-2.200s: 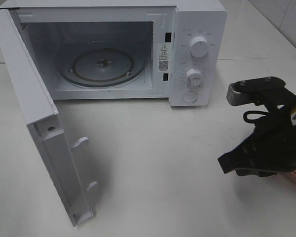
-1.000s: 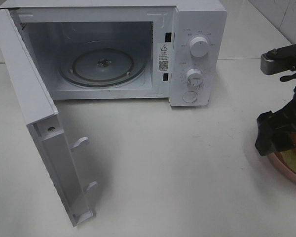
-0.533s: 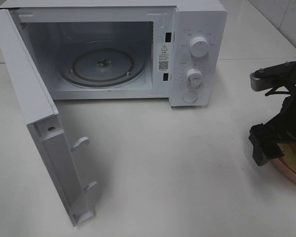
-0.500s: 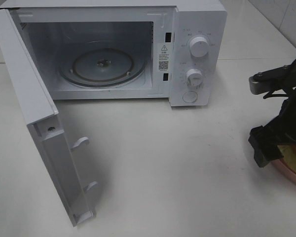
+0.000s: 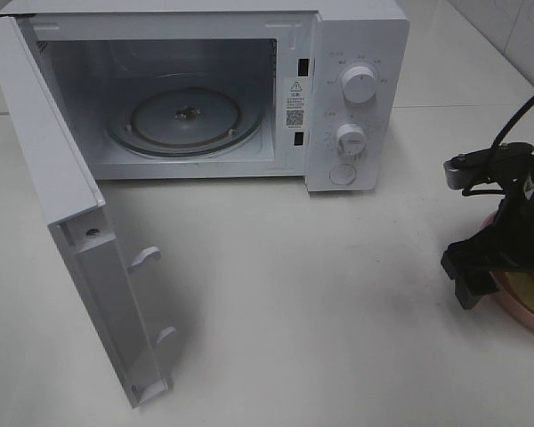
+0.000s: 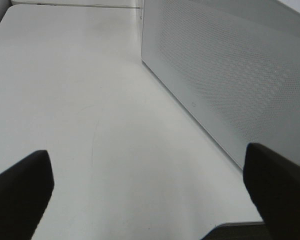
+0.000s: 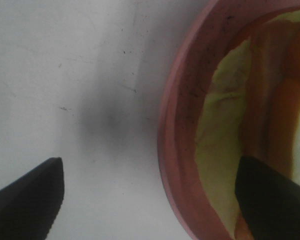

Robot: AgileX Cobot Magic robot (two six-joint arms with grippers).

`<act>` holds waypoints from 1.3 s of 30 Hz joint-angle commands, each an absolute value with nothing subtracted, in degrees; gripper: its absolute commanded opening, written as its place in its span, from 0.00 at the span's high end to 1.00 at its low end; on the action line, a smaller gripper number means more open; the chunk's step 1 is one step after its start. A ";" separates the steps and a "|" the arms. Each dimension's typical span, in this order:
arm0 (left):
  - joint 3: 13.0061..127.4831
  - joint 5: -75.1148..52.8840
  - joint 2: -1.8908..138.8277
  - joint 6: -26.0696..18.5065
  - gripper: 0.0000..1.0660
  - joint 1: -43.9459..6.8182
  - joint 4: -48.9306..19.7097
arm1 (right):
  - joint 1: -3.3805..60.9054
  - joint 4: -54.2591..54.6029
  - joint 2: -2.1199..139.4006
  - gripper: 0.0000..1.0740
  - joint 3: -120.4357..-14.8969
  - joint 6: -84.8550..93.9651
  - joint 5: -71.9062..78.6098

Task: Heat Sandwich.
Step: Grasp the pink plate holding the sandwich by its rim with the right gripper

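**Worktop** (image 5: 320,294) – white, carrying all items.

**Microwave** (image 5: 356,53) – white, at the back of the worktop. Door (image 5: 80,267) swung fully open on the microwave's left. Glass turntable (image 5: 185,120) bare inside. Two knobs (image 5: 360,86) and a round button (image 5: 342,174) on its right-hand panel.

**Plate** (image 7: 177,125) – pink, round, on the worktop well to the right of the microwave and nearer the front.

**Sandwich** (image 7: 220,125) – on the plate; pale green and brown layers show, and the arm partly covers it from above.

**Right pincer** (image 7: 147,200) – released, jaws spread wide astride the plate's rim: one finger over bare worktop on the microwave side, the other over the sandwich. Grasping nothing.

**Left pincer** (image 6: 147,192) – released, jaws wide, high over bare worktop beside a perforated microwave panel (image 6: 230,75). Holding nothing.
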State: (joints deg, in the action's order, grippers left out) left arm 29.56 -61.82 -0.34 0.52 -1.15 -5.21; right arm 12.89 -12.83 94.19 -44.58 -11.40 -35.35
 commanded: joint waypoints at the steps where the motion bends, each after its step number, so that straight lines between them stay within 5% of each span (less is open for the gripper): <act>1: 29.51 -61.19 -1.38 0.63 0.08 -0.86 -5.44 | 12.49 -13.06 95.34 0.18 -44.92 -11.97 -34.15; 21: 29.51 -61.19 -1.38 0.63 0.08 -0.86 -5.44 | 11.92 -14.50 102.67 0.26 -44.98 -12.03 -29.51; 30: 29.51 -61.19 -1.38 0.63 0.08 -0.86 -5.44 | 11.92 -19.71 102.67 0.68 -44.98 -17.70 -29.74; 31: 29.51 -61.19 -1.38 0.63 0.08 -0.86 -5.44 | 11.92 -22.46 102.67 0.84 -44.98 -20.91 -29.79; 33: 29.51 -61.19 -1.38 0.63 0.08 -0.86 -5.44 | 11.92 -24.52 102.67 0.97 -44.98 -22.80 -29.85; 39: 29.51 -61.19 -1.38 0.63 0.08 -0.86 -5.44 | 11.92 -24.81 102.67 1.00 -44.98 -23.61 -29.74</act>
State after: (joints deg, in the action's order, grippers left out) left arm 29.56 -61.82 -0.34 0.52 -1.15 -5.21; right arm 12.32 -25.15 102.56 -45.15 -22.46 -29.45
